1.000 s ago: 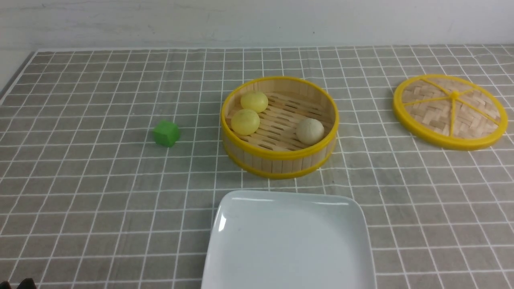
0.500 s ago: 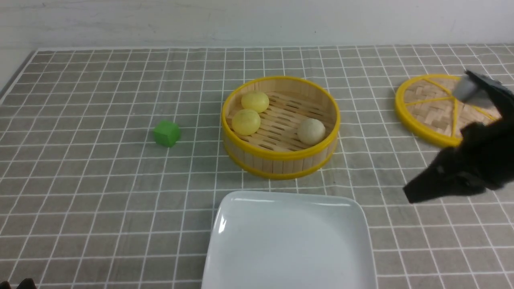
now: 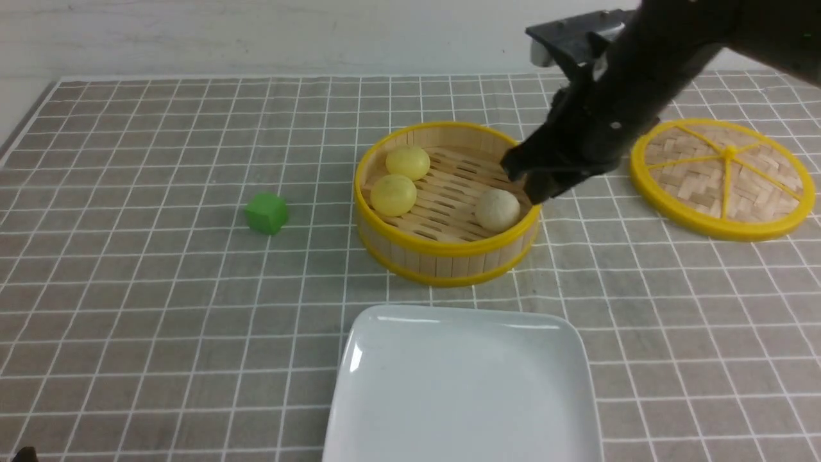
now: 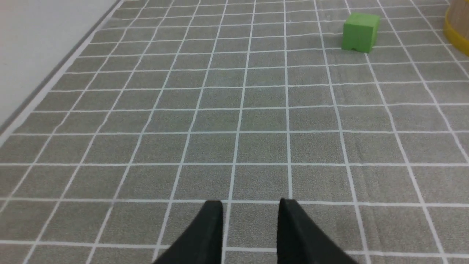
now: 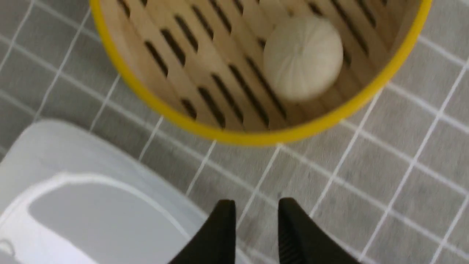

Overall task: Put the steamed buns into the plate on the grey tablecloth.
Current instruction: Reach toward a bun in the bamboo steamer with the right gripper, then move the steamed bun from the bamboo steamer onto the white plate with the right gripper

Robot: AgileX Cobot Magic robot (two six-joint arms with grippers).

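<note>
Three steamed buns lie in the bamboo steamer [image 3: 449,247]: two pale yellow ones [image 3: 406,162] [image 3: 392,194] on its left and an off-white one [image 3: 496,208] on its right. The white square plate [image 3: 462,385] sits empty on the grey tablecloth [image 3: 160,289], in front of the steamer. My right gripper [image 3: 523,179] hangs over the steamer's right rim, just above the off-white bun, with its jaws close together and empty. The right wrist view shows that bun [image 5: 302,58], the steamer rim [image 5: 238,137] and a plate corner [image 5: 73,205] beyond the gripper [image 5: 256,205]. My left gripper [image 4: 250,205] is half open and low over bare cloth.
A green cube [image 3: 266,213] sits on the cloth left of the steamer and shows in the left wrist view [image 4: 360,32]. The woven yellow-rimmed lid [image 3: 721,176] lies flat at the far right. The cloth's left edge runs along the table's side.
My right arm came in from the right, passed in front of the lid and came down over the steamer's right rim. The buns, plate and cube have not moved.
</note>
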